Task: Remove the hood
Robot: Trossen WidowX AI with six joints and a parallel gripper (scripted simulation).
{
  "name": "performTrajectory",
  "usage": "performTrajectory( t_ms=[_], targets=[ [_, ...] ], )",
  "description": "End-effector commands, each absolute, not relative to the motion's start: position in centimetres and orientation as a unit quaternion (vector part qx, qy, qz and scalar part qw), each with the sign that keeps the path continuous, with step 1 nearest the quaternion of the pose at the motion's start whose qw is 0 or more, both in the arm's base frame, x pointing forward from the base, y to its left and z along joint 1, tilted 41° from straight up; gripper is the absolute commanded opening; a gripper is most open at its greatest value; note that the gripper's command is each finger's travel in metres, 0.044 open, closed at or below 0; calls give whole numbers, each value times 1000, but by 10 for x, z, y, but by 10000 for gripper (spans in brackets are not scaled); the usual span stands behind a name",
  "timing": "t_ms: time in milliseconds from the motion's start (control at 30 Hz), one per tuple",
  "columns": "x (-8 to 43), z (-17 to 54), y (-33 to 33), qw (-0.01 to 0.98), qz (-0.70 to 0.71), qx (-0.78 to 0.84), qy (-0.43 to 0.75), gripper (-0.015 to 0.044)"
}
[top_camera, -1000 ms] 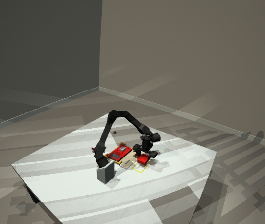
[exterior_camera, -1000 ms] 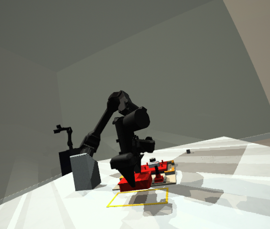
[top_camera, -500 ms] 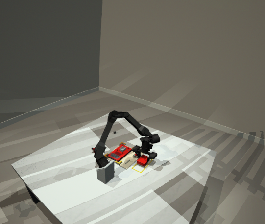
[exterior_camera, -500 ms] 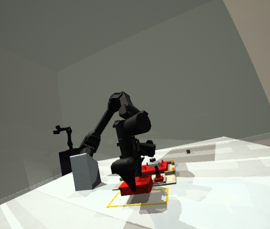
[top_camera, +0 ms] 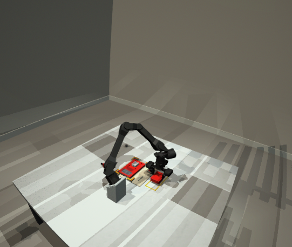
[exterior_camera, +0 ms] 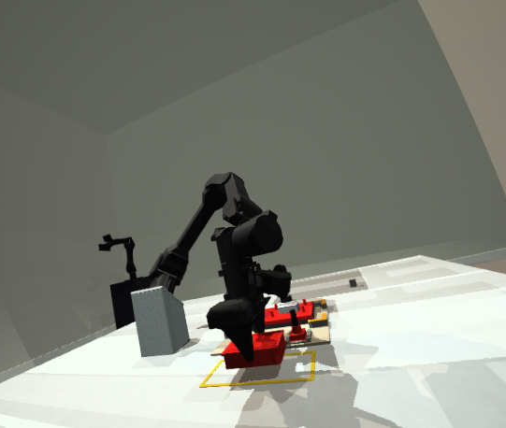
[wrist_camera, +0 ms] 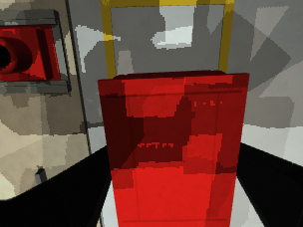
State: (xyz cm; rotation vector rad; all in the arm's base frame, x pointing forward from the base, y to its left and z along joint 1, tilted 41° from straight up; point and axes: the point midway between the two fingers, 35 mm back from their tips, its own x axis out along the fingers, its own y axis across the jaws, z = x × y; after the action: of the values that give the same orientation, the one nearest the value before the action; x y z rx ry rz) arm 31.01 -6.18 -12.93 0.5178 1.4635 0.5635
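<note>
The red, box-shaped hood (top_camera: 156, 178) (exterior_camera: 271, 348) (wrist_camera: 174, 194) is held level between the two black fingers of my gripper (top_camera: 158, 174) (exterior_camera: 254, 346) (wrist_camera: 170, 149), which is shut on its sides. A shadow lies under the hood, and it hangs a little above the table. The marked area is a yellow outline (top_camera: 150, 187) (exterior_camera: 257, 383) (wrist_camera: 108, 55); the hood overlaps it in every view, and the wrist view shows its far end beyond the hood. The red toy car body (top_camera: 136, 170) (exterior_camera: 278, 319) lies flat beside the beige board (top_camera: 140, 184) (exterior_camera: 320, 335) (wrist_camera: 40, 119).
A red piece with a black knob (exterior_camera: 297, 334) (wrist_camera: 37, 55) stands on the board beside the hood. Orange corner brackets (top_camera: 131, 179) (exterior_camera: 318, 322) edge the car body. A grey block (top_camera: 116, 192) (exterior_camera: 154, 322) stands by the arm's base. A small dark cube (top_camera: 126, 145) (exterior_camera: 353, 282) lies farther back.
</note>
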Motion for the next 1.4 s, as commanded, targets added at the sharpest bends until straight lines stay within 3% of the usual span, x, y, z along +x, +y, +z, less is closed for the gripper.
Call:
performTrajectory(
  t_ms=[0,1367],
  targets=[
    [308,-131,-60,676,251,235,652,0],
    [309,-146,-47,676,251,235,652,0]
  ],
)
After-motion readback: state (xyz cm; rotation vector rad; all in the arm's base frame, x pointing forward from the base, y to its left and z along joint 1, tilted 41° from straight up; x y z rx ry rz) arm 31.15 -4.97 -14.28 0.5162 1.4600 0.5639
